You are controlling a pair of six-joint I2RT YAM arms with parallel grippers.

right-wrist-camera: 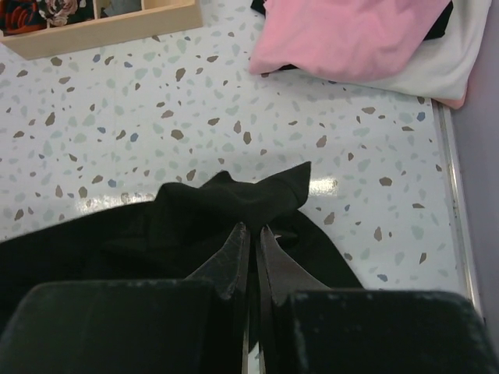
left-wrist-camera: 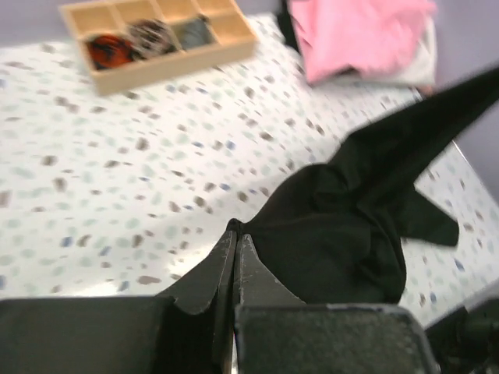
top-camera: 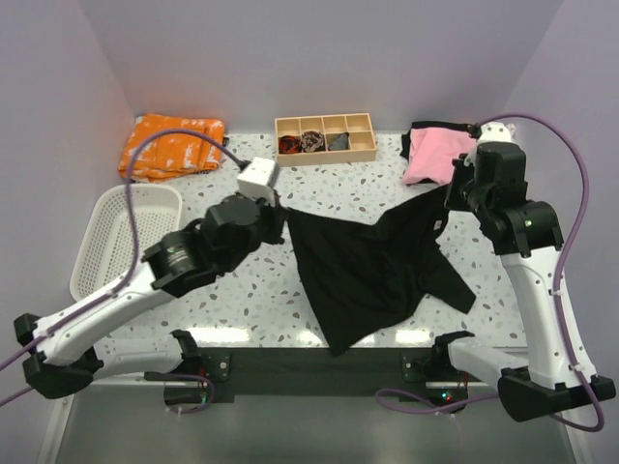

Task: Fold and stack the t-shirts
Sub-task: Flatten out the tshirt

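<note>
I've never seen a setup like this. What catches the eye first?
A big black t-shirt is spread mid-table and gripped by both arms: the left tool pinches one edge and the right tool pinches the other. Behind it, at the far right, a pink shirt lies on a small pile, and a bright orange cloth sits at the far left.

No readable text, number or brand anywhere. White marks on orange cloth (top-camera: 172, 143): too blurred to read. Small pale tag (top-camera: 437, 225) on black shirt (top-camera: 377, 266): too small to read.
</note>
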